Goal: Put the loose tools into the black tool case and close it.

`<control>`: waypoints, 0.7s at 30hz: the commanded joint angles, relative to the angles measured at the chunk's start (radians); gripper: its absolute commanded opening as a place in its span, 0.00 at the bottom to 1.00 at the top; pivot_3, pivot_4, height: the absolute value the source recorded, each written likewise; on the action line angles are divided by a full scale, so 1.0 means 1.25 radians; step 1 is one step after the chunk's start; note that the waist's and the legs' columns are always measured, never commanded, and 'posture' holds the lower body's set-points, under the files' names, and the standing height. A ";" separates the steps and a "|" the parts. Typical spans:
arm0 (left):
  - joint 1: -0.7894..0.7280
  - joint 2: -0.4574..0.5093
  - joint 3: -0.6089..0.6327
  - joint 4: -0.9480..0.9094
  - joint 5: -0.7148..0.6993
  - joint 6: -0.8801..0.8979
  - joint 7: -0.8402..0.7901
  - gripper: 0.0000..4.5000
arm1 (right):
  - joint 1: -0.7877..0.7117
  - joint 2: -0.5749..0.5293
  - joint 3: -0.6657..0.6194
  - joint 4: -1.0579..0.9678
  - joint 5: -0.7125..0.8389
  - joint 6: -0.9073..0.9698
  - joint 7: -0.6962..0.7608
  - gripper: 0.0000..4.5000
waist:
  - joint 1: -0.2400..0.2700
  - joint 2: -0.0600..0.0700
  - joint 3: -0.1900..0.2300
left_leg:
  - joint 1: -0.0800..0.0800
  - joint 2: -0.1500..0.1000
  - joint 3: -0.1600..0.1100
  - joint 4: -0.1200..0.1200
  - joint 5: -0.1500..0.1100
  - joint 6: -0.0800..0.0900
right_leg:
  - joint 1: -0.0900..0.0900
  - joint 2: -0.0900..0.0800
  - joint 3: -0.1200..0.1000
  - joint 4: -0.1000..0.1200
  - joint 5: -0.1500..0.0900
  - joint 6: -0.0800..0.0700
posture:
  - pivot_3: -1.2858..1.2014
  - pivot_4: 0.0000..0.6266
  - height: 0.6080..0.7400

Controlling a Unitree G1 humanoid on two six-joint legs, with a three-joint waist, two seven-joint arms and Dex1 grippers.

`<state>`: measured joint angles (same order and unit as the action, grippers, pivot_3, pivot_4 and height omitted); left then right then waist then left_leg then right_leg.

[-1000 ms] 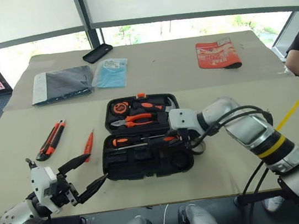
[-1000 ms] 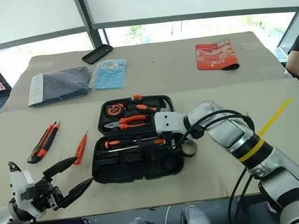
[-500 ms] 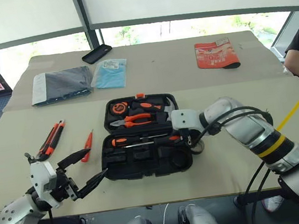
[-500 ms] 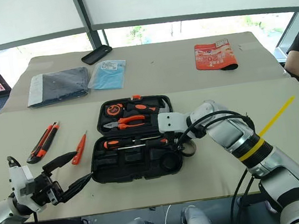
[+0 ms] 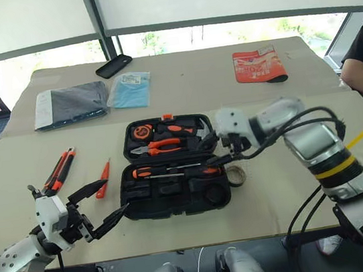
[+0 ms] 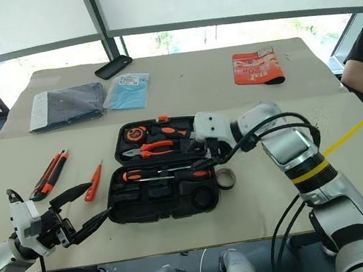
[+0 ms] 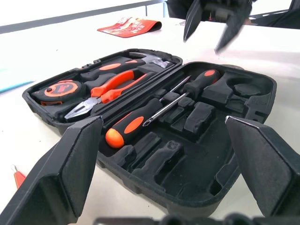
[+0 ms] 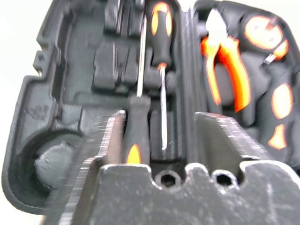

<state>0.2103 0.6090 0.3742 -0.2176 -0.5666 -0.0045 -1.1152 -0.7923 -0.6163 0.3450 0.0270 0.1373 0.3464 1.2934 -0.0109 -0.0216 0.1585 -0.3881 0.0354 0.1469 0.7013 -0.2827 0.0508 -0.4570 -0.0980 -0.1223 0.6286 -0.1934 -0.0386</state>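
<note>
- The black tool case (image 5: 173, 178) lay open at the middle of the worktop (image 5: 290, 188), lid half toward twelve o'clock and tray half toward six.
- Both orange-and-black-handled screwdrivers (image 5: 173, 169) lay side by side in the tray's recesses; the pliers (image 5: 164, 144) and tape measure (image 5: 144, 132) sat in the lid half.
- My right gripper (image 6: 214, 150) hung just above the case's three o'clock edge, over the screwdriver handles, jaws parted and pinching nothing.
- My left gripper (image 5: 100, 205) hovered near the case's eight o'clock corner, jaws spread wide and empty.
- The small dark tape roll (image 5: 236, 175) lay on the worktop just beside the case at three o'clock, close under my right arm.
- The orange-and-black utility knife (image 5: 59, 171) lay well out at nine o'clock, with the slim all-orange tester screwdriver (image 5: 103, 179) between it and the case.
- I judged the step to be mid-loading: screwdrivers seated, three loose tools yet to stow, lid not yet shut.
- The next move, as I read it, called for my right jaws to drop onto the tape roll and carry it to the round recess (image 5: 214, 193) at the tray's four o'clock corner, or for my left jaws to reach for the tester.
- The tester's thin body would need a careful, centred pinch.
</note>
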 commanded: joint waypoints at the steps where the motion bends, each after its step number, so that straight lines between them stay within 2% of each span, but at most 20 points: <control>1: -0.003 0.005 0.002 -0.006 0.001 -0.014 0.005 1.00 | 0.028 0.046 0.020 0.017 -0.022 -0.048 -0.037 0.25 | -0.001 0.000 0.000 | 0.000 0.000 0.000 0.000 0.000 0.000 | 0.000 0.000 0.000 0.000 0.000 0.000 | 0.52 0.24 1.00; 4: -0.005 0.004 0.000 -0.007 0.003 -0.012 0.007 1.00 | 0.037 0.083 0.031 0.047 -0.041 -0.070 -0.065 0.02 | -0.002 0.000 0.000 | 0.000 0.000 0.000 0.000 0.001 -0.001 | -0.001 0.000 0.000 0.001 0.000 0.000 | 0.52 0.24 1.00; 5: -0.004 0.003 -0.001 -0.007 0.004 -0.012 0.007 1.00 | 0.040 0.096 0.034 0.060 -0.048 -0.076 -0.075 0.01 | -0.002 0.000 0.000 | -0.001 0.000 0.000 0.000 0.001 -0.001 | -0.001 0.000 0.000 0.001 0.000 0.000 | 0.52 0.24 1.00; 13: 0.006 0.007 0.006 -0.019 0.003 -0.005 0.014 1.00 | 0.041 0.158 0.050 0.129 -0.071 -0.088 -0.099 0.01 | -0.002 0.000 0.000 | 0.000 0.000 0.000 0.000 0.001 -0.002 | -0.001 0.000 0.000 0.001 0.000 -0.001 | 0.52 0.24 1.00; 21: 0.025 0.012 0.015 -0.029 0.002 -0.005 0.022 1.00 | 0.063 0.152 0.103 0.139 -0.129 -0.116 -0.084 0.01 | -0.003 0.000 0.000 | 0.001 0.000 0.000 -0.001 0.001 -0.002 | 0.000 0.000 0.000 0.001 0.000 0.000 | 0.52 0.24 1.00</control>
<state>0.2394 0.6098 0.3709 -0.2218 -0.5521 -0.0041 -1.0971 -0.7324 -0.4153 0.4256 0.1992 0.0138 0.2273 1.1717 -0.0142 -0.0210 0.1588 -0.3872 0.0354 0.1470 0.7006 -0.2814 0.0483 -0.4572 -0.0980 -0.1217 0.6295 -0.1933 -0.0390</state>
